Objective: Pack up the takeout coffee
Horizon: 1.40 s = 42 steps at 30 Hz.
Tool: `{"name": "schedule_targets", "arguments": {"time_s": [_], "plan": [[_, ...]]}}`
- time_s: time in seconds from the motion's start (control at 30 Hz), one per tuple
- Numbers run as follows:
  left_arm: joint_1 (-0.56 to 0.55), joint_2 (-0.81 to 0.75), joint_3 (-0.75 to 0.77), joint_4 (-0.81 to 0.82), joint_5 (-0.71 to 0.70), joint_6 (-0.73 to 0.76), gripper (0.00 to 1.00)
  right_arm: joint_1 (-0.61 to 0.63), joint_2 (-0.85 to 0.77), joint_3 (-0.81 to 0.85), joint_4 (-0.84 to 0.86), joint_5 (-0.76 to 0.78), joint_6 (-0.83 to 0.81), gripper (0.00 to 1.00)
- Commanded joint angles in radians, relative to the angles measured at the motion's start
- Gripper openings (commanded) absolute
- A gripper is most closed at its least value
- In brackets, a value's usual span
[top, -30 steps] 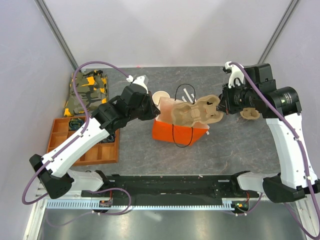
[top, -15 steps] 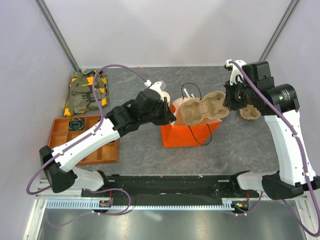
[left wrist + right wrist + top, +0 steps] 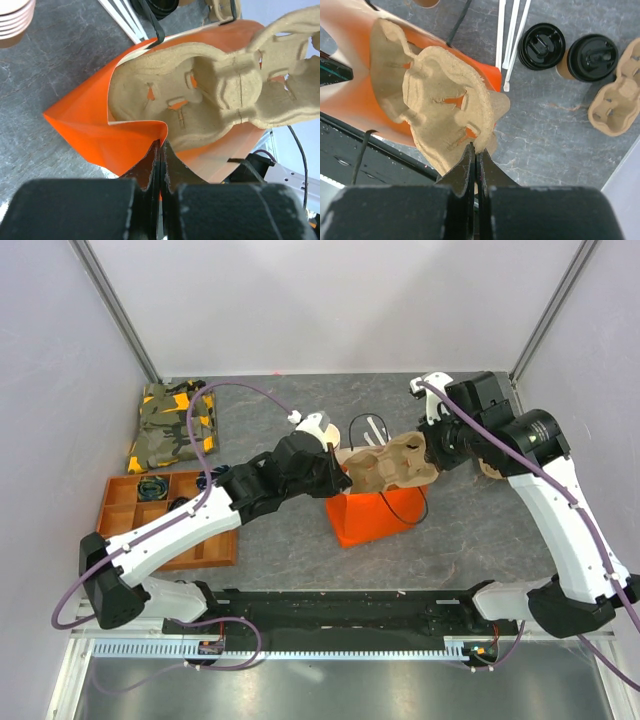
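Left gripper (image 3: 160,150) first: its jaws are pinched tight on the near rim of the orange bag (image 3: 85,135), holding that edge folded back so the mouth gapes. Over on the other side, the right gripper (image 3: 476,152) is clamped shut on the lip of a pulp cup carrier (image 3: 440,100). The carrier is tilted, with its left end down inside the bag's mouth and its right end poking out. The bag stands mid-table (image 3: 470,530), between the two arms. Moving outward, white straws (image 3: 510,35) lie just beyond the bag's far side. Next to them is a loose black lid (image 3: 541,46), and right beside that is the takeout coffee (image 3: 592,57). It's lidded, upright on the table, right of the bag and outside it. A spare carrier (image 3: 617,100) sits just past it.
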State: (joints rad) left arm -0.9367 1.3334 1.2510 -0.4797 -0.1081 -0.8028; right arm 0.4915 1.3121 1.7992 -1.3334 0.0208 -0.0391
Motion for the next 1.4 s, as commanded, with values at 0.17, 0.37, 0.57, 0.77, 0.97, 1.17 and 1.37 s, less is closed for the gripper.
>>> {"name": "schedule_targets", "arguments": {"time_s": [0.17,0.37,0.57,0.77,0.97,1.17,1.37], "plan": [[-0.011,-0.097,-0.101,0.009,-0.051,0.028,0.02,0.013,0.007,0.184,-0.075,0.096,-0.079,0.00],[-0.013,-0.097,-0.104,0.010,-0.056,0.034,0.02,0.013,0.047,0.296,-0.112,0.081,-0.113,0.00],[-0.045,-0.062,-0.073,0.033,-0.105,0.051,0.02,0.073,0.019,0.203,-0.124,0.053,-0.113,0.00],[-0.079,-0.042,-0.045,0.049,-0.151,0.108,0.02,0.105,0.013,0.132,-0.125,0.082,-0.116,0.00],[-0.093,-0.057,-0.042,0.058,-0.189,0.185,0.02,0.113,-0.008,0.060,-0.127,0.116,-0.134,0.00],[-0.091,-0.123,-0.088,0.056,-0.189,0.218,0.02,0.113,-0.007,0.117,-0.125,0.159,-0.150,0.00],[-0.108,-0.079,-0.071,0.073,-0.193,0.228,0.02,0.128,0.039,0.103,-0.122,0.074,-0.150,0.00]]}}
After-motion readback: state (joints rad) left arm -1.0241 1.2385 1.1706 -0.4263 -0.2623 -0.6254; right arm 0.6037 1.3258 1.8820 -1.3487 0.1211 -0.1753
